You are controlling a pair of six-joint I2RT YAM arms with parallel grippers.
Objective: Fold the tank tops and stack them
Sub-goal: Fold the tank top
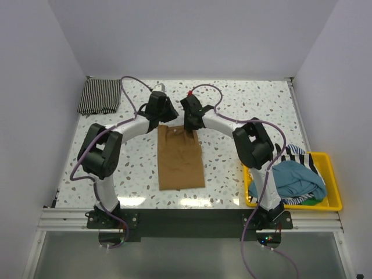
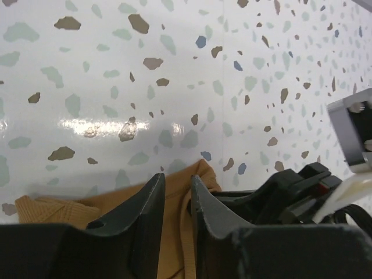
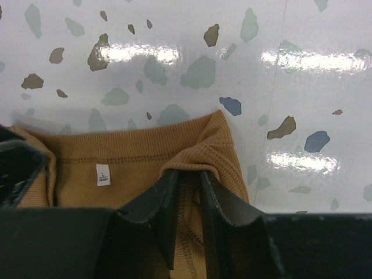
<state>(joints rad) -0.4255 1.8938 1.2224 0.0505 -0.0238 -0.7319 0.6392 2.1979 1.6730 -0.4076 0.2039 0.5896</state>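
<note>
Tan and ribbed, the tank top (image 1: pixel 181 160) lies as a long narrow strip in the middle of the desk (image 1: pixel 244 104), its neck end away from the arms. Both arms reach to that far edge. The right end effector (image 3: pixel 186 174) is opening to let go of a raised ridge of cloth at the far right corner. The left end effector (image 2: pixel 177 183) stands over the same edge on the left side, its fingers only a slit apart, and from this angle I cannot tell whether cloth is truly pinched there. For a clean fold I'd want both corners held equally, lifted just off the desk and drawn together towards the near hem, so the edges meet square. A striped top (image 1: pixel 100 96) lies folded at the far left corner.
</note>
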